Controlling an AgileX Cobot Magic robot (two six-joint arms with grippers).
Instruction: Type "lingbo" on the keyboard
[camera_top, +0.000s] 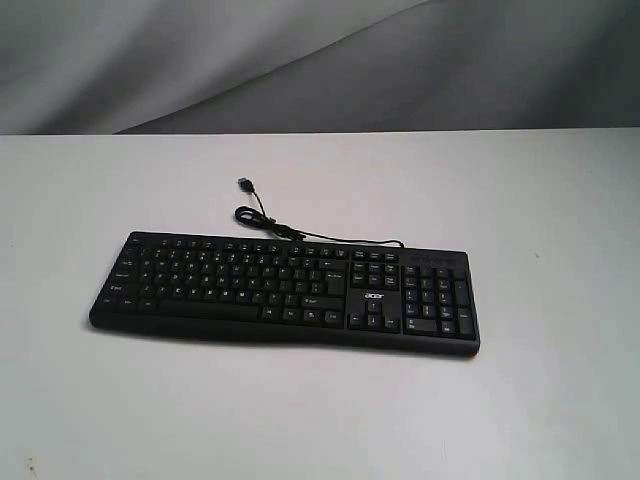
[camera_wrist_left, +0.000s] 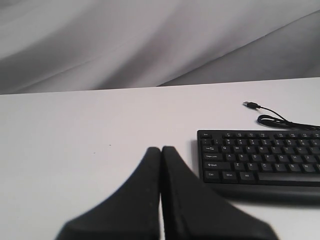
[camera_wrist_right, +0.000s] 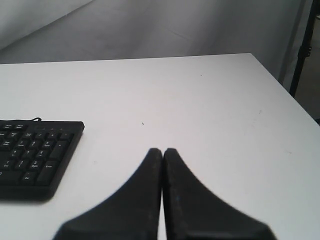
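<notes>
The long black keyboard (camera_top: 285, 292) with white key legends and an acer logo lies flat in the middle of the white table, and neither arm shows in the exterior view. Its thin black cable (camera_top: 262, 215) curls away behind it to a loose USB plug. In the left wrist view my left gripper (camera_wrist_left: 161, 149) is shut and empty, off the keyboard's (camera_wrist_left: 260, 159) Ctrl-key end without touching it. My right gripper (camera_wrist_right: 162, 150) is shut too, holding nothing, over bare table beside the keyboard's (camera_wrist_right: 35, 157) number-pad end.
The white table (camera_top: 520, 190) runs wide on all sides of the keyboard. A grey draped cloth (camera_top: 300, 60) hangs behind it. In the right wrist view the table's edge (camera_wrist_right: 285, 85) and a dark stand leg (camera_wrist_right: 302, 47) lie off to one side.
</notes>
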